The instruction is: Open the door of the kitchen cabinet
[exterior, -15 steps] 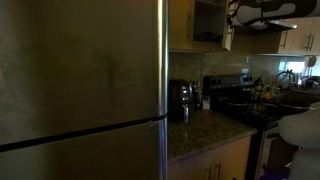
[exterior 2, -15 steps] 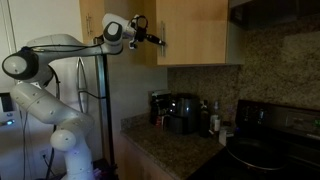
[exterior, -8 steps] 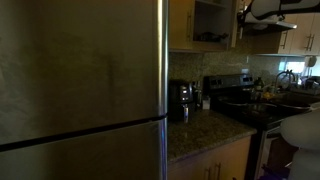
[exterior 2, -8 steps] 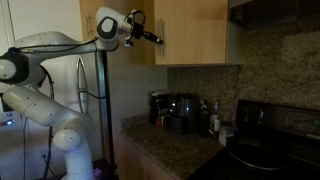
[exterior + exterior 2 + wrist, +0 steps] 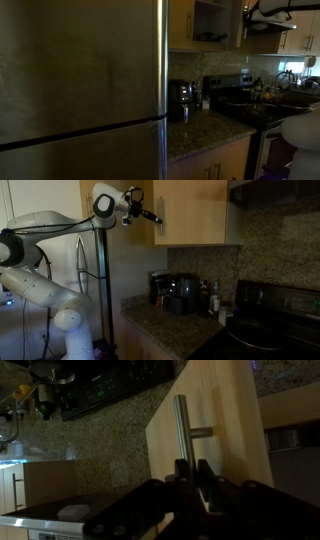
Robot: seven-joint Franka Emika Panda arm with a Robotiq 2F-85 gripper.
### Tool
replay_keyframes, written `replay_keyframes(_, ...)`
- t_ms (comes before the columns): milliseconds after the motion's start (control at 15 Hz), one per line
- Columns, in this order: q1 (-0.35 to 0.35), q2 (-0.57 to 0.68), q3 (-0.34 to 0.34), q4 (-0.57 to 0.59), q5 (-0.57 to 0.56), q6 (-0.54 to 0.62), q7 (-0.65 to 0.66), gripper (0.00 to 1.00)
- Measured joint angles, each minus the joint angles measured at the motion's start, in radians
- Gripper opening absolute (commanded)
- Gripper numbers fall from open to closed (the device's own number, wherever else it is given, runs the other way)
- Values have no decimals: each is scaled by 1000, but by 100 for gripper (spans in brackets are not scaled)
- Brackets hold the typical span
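The light wooden cabinet door [image 5: 215, 420] carries a vertical metal bar handle [image 5: 181, 425]. In the wrist view my gripper [image 5: 193, 472] is shut on the lower part of this handle, one dark finger on each side of the bar. In an exterior view the gripper [image 5: 155, 218] holds the door [image 5: 195, 210] at its left edge, high above the counter. In an exterior view the door [image 5: 240, 22] stands swung out from the cabinet, whose open inside [image 5: 210, 25] shows, with my gripper [image 5: 262, 12] beside the door.
A steel fridge [image 5: 80, 90] fills the near side. A granite counter [image 5: 170, 330] carries a coffee maker [image 5: 180, 292] and small bottles. A black stove [image 5: 270, 320] stands beside it. A pole [image 5: 100, 290] stands next to the arm's base.
The arm has drawn back with the handle and the door has swung further open. The gripper has stayed shut on the handle.
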Motion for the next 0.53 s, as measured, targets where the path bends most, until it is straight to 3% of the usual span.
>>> replay_keyframes(267, -7, 1, 0, 1, -15, -1, 10, 0)
replay_keyframes(533, 0, -36, -65, 3, -9, -53, -4, 0)
